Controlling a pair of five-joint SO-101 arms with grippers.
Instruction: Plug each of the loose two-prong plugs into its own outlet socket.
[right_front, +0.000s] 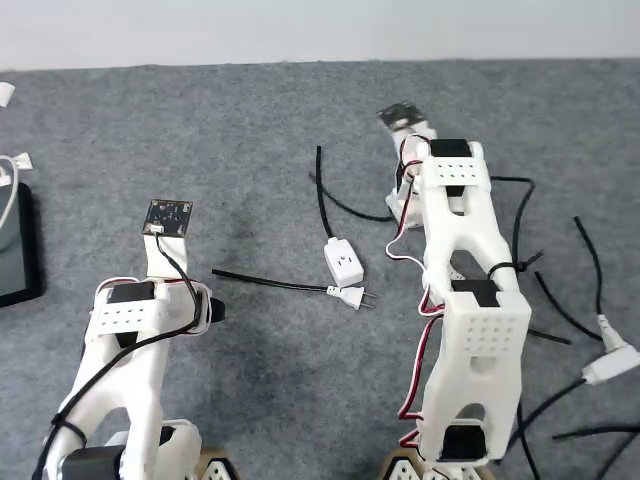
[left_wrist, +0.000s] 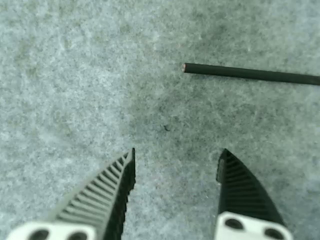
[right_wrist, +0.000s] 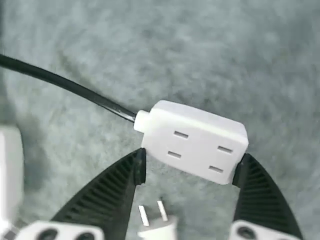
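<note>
The right fingers (right_wrist: 112, 187) stand wide open, clamping nothing. Between them, nearest the wrist, lies a white two-prong plastic plug (right_wrist: 155, 222). A white rectangular outlet socket (right_wrist: 195, 145) sits between their tips, its black cord (right_wrist: 65, 85) trailing beyond. The left fingers (left_wrist: 107, 195) gape empty over the grey felt surface (left_wrist: 75, 75), a black cable end (left_wrist: 240, 73) past them.

A white outlet socket (right_front: 343, 262), slots facing up, is lying in the middle of the tabletop (right_front: 250, 150), trailing a black cord. A white two-prong plug (right_front: 350, 295) is lying unplugged just beside it, prongs pointing right.
</note>
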